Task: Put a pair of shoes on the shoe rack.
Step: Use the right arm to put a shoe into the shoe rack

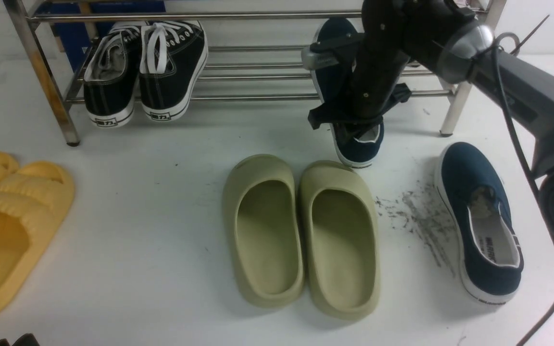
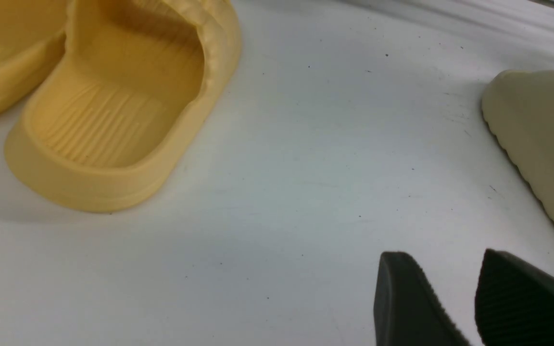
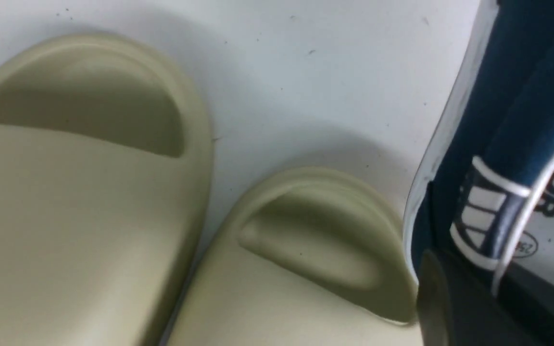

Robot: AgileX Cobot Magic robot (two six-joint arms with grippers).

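My right jaws are pressed together on the heel collar of a navy shoe (image 1: pixel 359 150), pinching it. The shoe hangs steeply tilted from them: its toe is up and beyond them, against the rails of the shoe rack (image 1: pixel 253 97), and its heel is low, out over the counter (image 1: pixel 161 250). I cannot tell whether the sole bears on the rails.

I judge this to be the setting down of the first shoe of the pair. The next move calls for pushing it further in and levelling it until the rails carry it, and only then letting go. My right arm (image 1: pixel 522 91) reaches in from the outer side, its wrist bent down over the heel.

Just under these jaws, toward me, lie two green slippers (image 1: pixel 301 230). Further out to their outer side, the second navy shoe (image 1: pixel 484 226) waits on the counter. Far along the rack sit black sneakers (image 1: pixel 147 72). My left jaws are only part open and hold nothing, low beside yellow slippers (image 2: pixel 113 125).
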